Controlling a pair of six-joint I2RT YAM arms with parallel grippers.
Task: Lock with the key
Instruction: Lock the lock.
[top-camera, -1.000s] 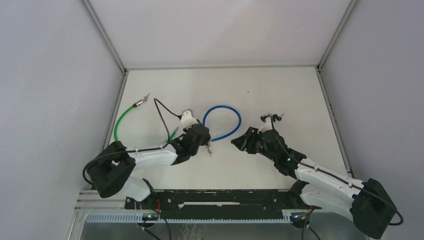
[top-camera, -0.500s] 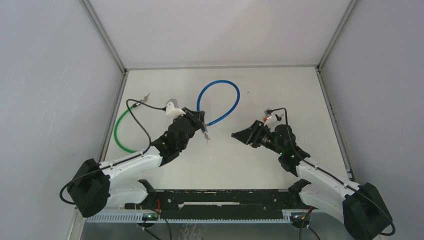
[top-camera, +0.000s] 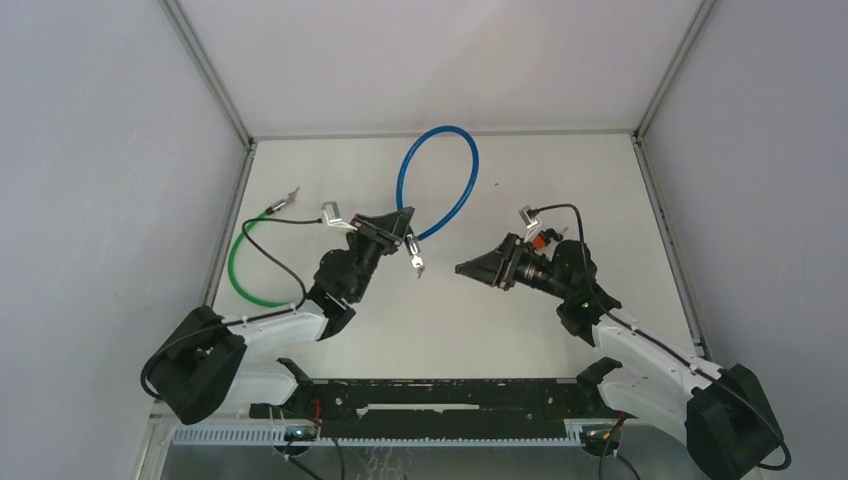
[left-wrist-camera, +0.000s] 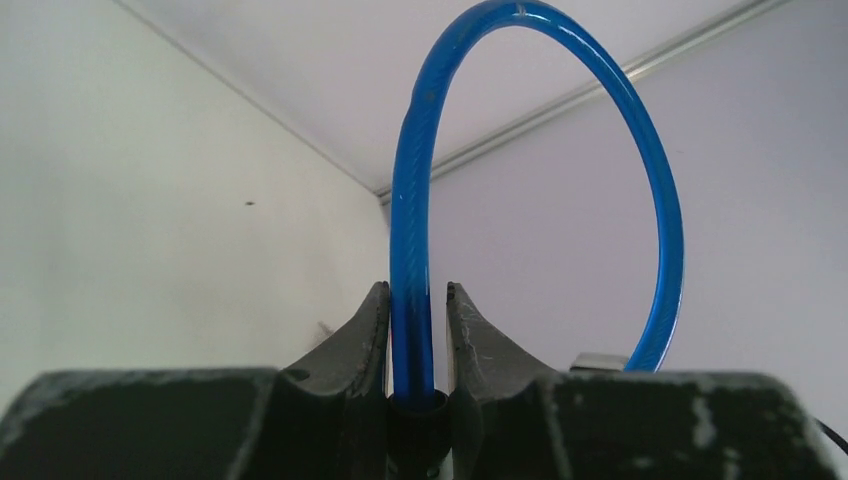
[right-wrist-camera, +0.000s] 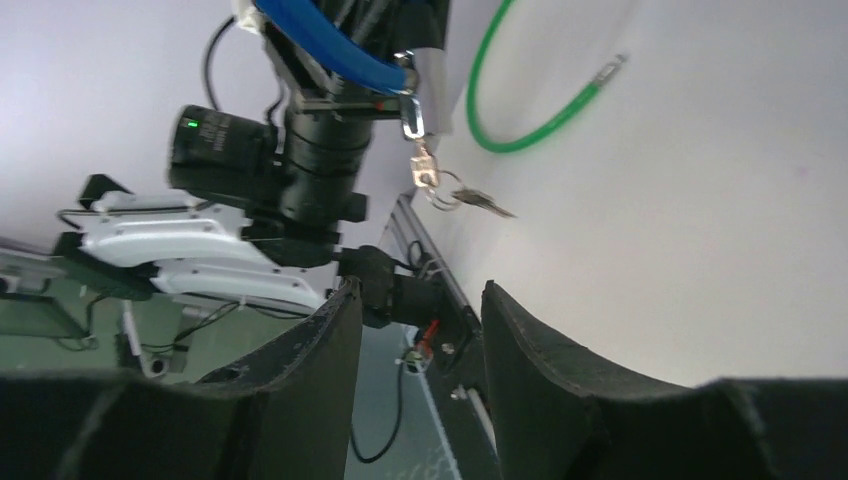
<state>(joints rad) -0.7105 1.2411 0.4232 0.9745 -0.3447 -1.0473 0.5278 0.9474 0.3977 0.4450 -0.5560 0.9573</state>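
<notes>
The blue cable lock (top-camera: 404, 178) is no longer lying on the desk. A second ago its loop was resting flat near the middle. Now it is standing in the air over the desk's centre, arching up toward the far edge, and the bunch of keys (top-camera: 418, 262) is dangling freely below the lock's body. The left gripper (top-camera: 403, 228) is doing the carrying. In its wrist view its two fingers are pressing in on either side of the cable where it enters the black end piece, so it is gripping the lock firmly. Over the same second the left arm has been rising. The right gripper (top-camera: 462, 268) has been rising and tilting up and is now pointing level at the hanging keys, near them but not touching. Its jaws are standing roughly half apart with nothing between them, and its wrist view is framing the keys (right-wrist-camera: 470, 198) just beyond its fingertips. That suggests the lock is being presented so the right arm can take the key, and the turning itself is not yet begun. The green cable (top-camera: 235, 265) is lying near the desk's left edge.
</notes>
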